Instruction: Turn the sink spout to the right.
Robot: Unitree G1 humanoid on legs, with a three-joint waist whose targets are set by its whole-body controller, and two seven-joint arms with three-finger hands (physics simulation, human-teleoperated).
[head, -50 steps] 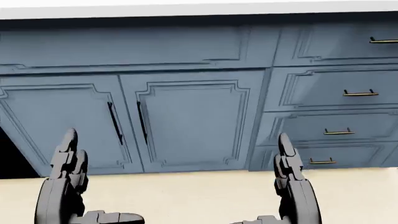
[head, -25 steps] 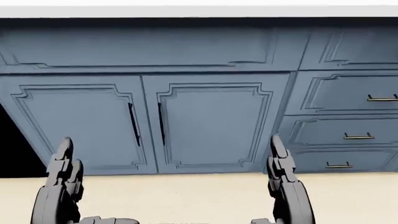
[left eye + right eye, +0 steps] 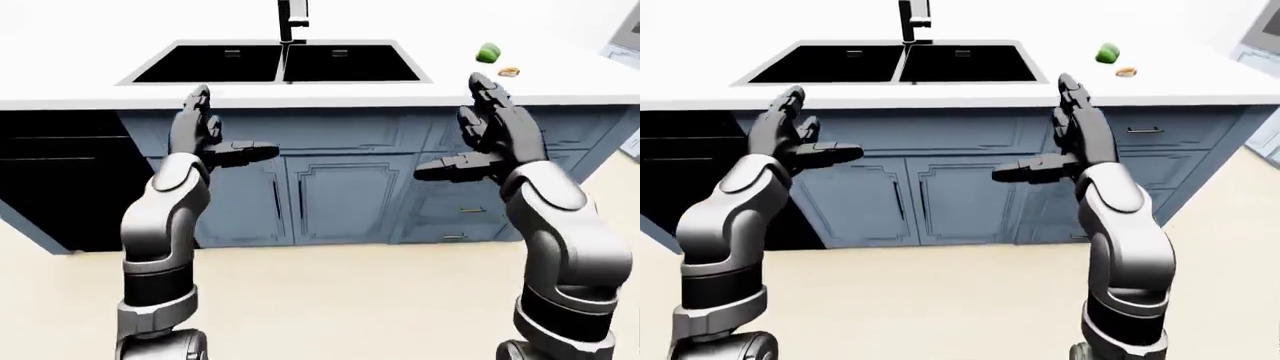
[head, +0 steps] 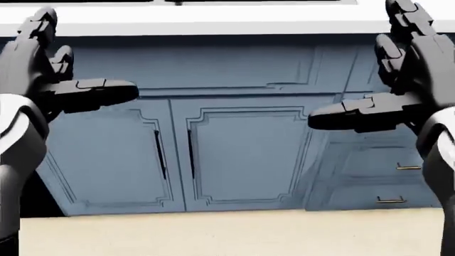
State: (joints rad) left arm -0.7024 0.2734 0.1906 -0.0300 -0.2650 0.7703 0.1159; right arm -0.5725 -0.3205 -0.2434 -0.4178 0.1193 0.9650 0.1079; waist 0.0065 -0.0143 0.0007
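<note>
Your left hand (image 3: 205, 139) and right hand (image 3: 490, 139) have come up sharply from the bottom of the head view, where they hung low against the cabinet doors (image 4: 177, 160) a second ago, to the level of the bench (image 3: 80, 75) edge. Both are spread and empty: fingers point upward, thumbs jut inward toward each other, and nothing is pinched between them. The head view has also shifted, with the double doors sliding slightly right and sitting lower in frame, so the camera itself has moved as you closed in and straightened.

From the sink (image 3: 280, 64), take your bearings. The sink spout (image 3: 291, 19) rises just above the divider between the two black basins, at the top of the left-eye view, its tip cut by the frame so its present heading is hard to read. Your left hand sits below the sink's left basin, your right hand below and to the right of the right basin, both short of the bench top. A green pepper (image 3: 488, 52) and a small tan item (image 3: 509, 72) lie on the bench to the right of the sink, well apart from the spout.

The raise reads as preparation for a reach: the spout is untouched, and you likely need to carry the right hand up over the basins to reach it.
</note>
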